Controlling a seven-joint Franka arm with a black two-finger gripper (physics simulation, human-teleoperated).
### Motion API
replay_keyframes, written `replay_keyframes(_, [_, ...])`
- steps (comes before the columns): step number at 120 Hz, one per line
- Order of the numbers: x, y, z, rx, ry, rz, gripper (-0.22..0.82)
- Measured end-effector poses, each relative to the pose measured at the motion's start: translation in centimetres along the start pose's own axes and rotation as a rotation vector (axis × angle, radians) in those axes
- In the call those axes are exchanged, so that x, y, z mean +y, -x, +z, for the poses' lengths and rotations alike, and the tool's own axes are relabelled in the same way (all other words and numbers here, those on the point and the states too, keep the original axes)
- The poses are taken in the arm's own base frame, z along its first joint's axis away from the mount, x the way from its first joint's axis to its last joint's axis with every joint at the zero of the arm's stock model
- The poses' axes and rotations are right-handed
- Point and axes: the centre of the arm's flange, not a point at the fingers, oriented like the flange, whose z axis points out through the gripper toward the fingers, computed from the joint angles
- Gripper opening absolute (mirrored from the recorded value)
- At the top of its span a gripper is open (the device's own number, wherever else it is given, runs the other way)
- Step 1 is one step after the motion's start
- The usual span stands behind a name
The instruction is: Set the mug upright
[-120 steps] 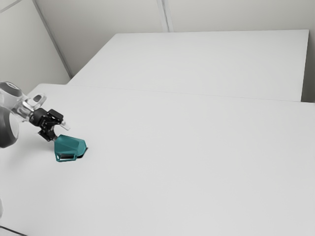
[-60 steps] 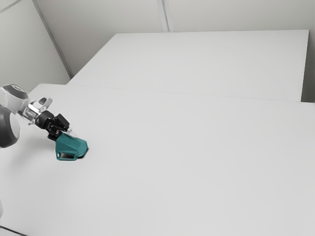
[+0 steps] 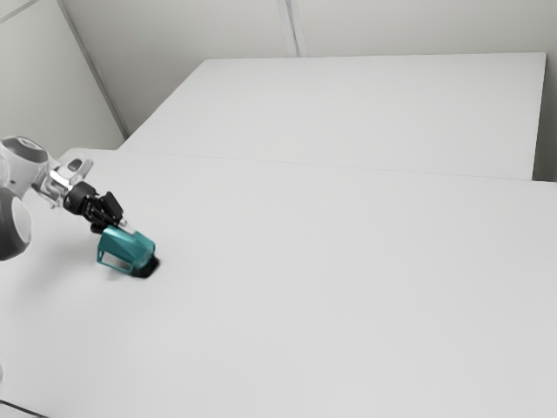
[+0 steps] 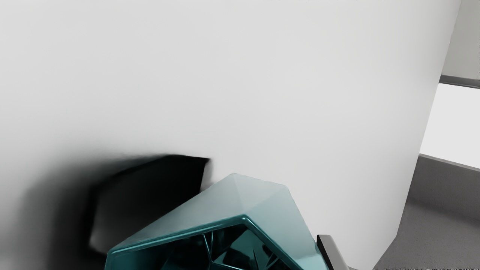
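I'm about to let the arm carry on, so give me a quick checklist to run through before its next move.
1. Mug upright: not ok, it leans over.
2. Base flat on the table: not ok, the mug is tilted, with a dark shadow beside it in the wrist view.
3. Gripper at the mug: ok, it is by the rim end.
4. Handle clear of the gripper: ok, it juts from the mug's side, away from it.
5. Grip secure: cannot tell.
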Motion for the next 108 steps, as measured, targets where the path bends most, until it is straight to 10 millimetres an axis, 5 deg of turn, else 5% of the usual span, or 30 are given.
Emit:
replay_keyframes(25, [4.2, -0.8, 0.0, -0.005, -0.013, 0.063, -0.15])
replay_keyframes(56, [13.4, -1.5, 1.5, -0.090, -0.147, 0.185, -0.16])
replay_keyframes(108, [22.6, 0.8, 6.1, -0.179, -0.447, 0.244, -0.16])
